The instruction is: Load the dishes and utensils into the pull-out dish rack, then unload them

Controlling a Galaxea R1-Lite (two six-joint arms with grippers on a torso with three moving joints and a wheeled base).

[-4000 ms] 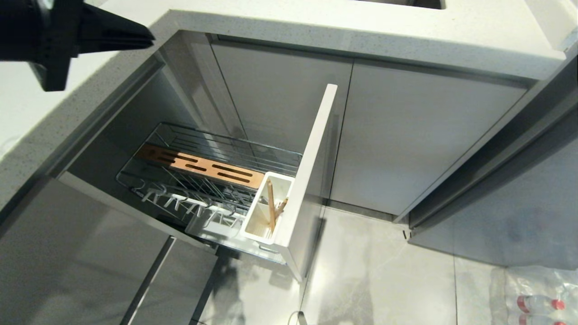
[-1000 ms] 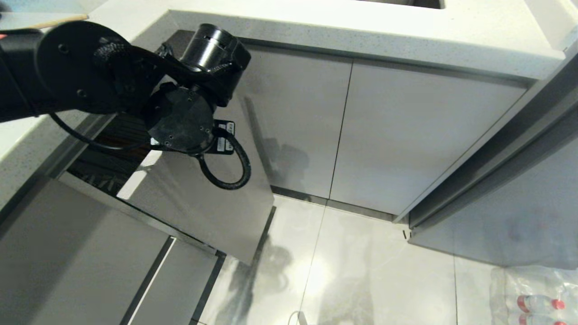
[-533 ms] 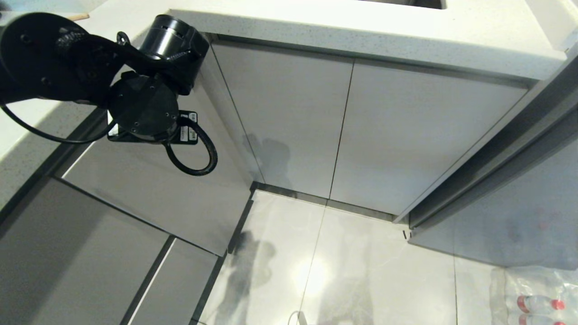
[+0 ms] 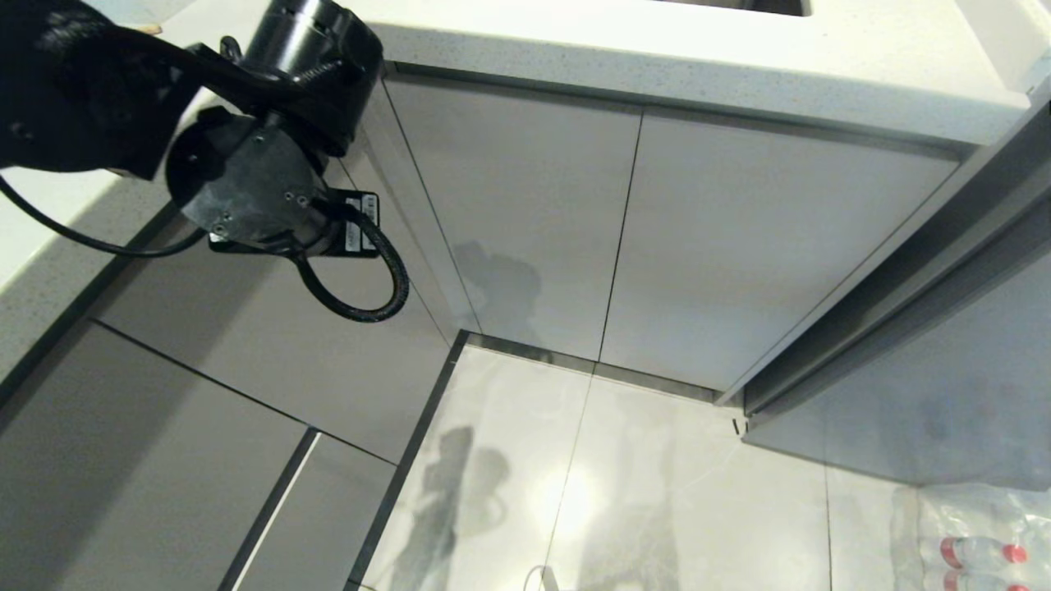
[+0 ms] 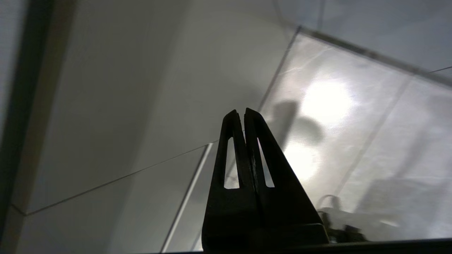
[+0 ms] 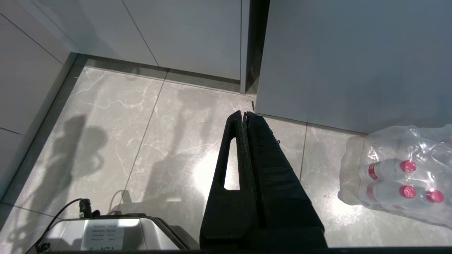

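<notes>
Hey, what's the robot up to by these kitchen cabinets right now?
The pull-out dish rack is pushed fully in; only its broad grey front panel shows, flush with the neighbouring cabinet doors, so no dishes or utensils are visible. The left gripper is shut and empty, its arm held up near the countertop corner. The right gripper, also shut and empty, hangs over the floor near a pack of water bottles.

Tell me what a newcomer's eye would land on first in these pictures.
The black left arm fills the head view's upper left, across the pale speckled countertop edge, close in front of the grey cabinet fronts, which are all shut with no rack showing. Its tool is shut and empty. Next, the shrink-wrapped pack of red-capped bottles on the glossy floor at the lower right, with the right tool shut above the tiles.
</notes>
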